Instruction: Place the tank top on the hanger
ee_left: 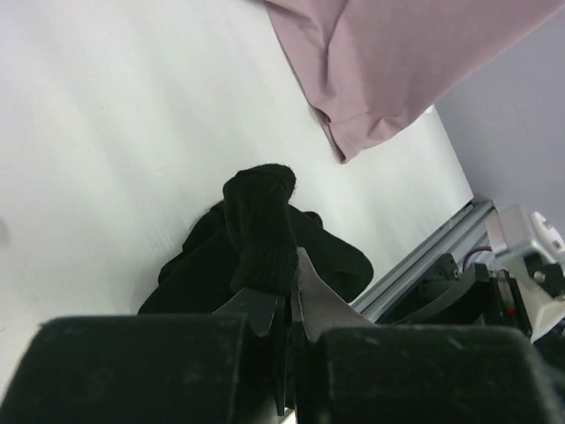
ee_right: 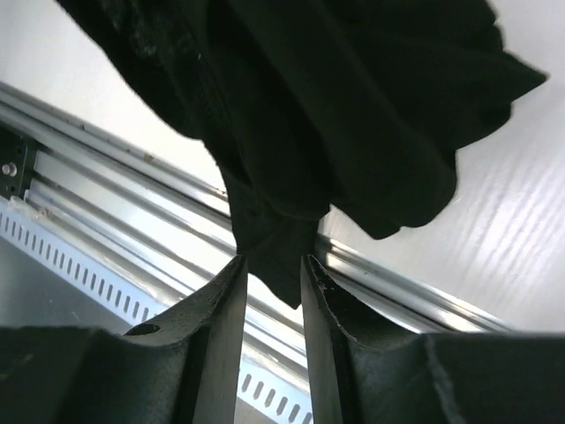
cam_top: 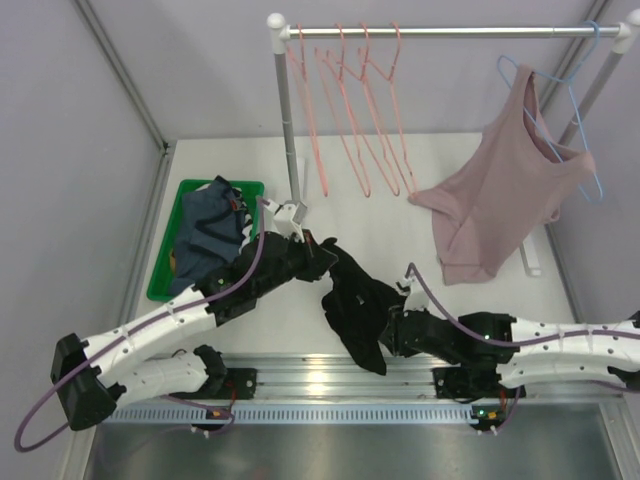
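Observation:
The black tank top [cam_top: 360,300] hangs from my left gripper over the white table between my two arms. My left gripper [cam_top: 325,258] is shut on a strap of it; in the left wrist view the knit strap [ee_left: 260,221] rises out of the closed fingers [ee_left: 284,283]. My right gripper [cam_top: 388,335] is at the garment's near edge. Its jaws [ee_right: 272,265] stand apart, and a pointed corner of the black fabric [ee_right: 335,106] hangs between them, not clamped. Several salmon-pink wire hangers [cam_top: 355,110] hang on the rail at the back, far from both grippers.
A dusty-pink top [cam_top: 500,200] hangs on a light-blue hanger [cam_top: 575,100] at the back right. A green bin [cam_top: 165,270] at the left holds a dark blue-grey garment [cam_top: 210,230]. The rack's post [cam_top: 285,120] stands behind my left gripper. An aluminium rail [ee_right: 132,177] runs along the near edge.

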Controlling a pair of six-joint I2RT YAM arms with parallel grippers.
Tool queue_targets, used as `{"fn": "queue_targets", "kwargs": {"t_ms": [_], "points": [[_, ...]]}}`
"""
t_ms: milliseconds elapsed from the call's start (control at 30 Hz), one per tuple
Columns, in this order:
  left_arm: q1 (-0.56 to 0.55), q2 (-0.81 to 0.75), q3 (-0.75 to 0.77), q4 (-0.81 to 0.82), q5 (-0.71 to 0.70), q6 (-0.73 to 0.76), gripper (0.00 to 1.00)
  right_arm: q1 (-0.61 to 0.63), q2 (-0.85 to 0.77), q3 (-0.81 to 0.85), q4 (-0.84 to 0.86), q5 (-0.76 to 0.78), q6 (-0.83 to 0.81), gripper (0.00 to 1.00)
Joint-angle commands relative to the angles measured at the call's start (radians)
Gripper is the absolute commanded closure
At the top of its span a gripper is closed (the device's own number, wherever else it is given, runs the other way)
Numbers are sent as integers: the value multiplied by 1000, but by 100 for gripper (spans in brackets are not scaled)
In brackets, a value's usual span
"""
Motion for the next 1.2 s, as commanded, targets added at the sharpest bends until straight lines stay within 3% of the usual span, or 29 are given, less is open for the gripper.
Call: {"fn": "queue_targets", "kwargs": {"t_ms": [0, 300, 567, 867, 1167], "points": [[14, -1, 42, -14, -40, -14, 100, 56, 52, -27, 160, 21, 92, 70], [21, -11, 45, -31, -25, -8, 100, 68, 49, -189, 381, 76, 71, 68], [24, -3, 47, -32, -14, -6, 100, 47, -1, -237, 453, 136, -19, 62], [22, 0, 50, -34, -2, -3, 100, -7, -40, -298, 519, 116, -67, 61], [24, 0, 47, -41, 1, 2, 100, -7, -240, -418, 560, 89, -50, 56]]}}
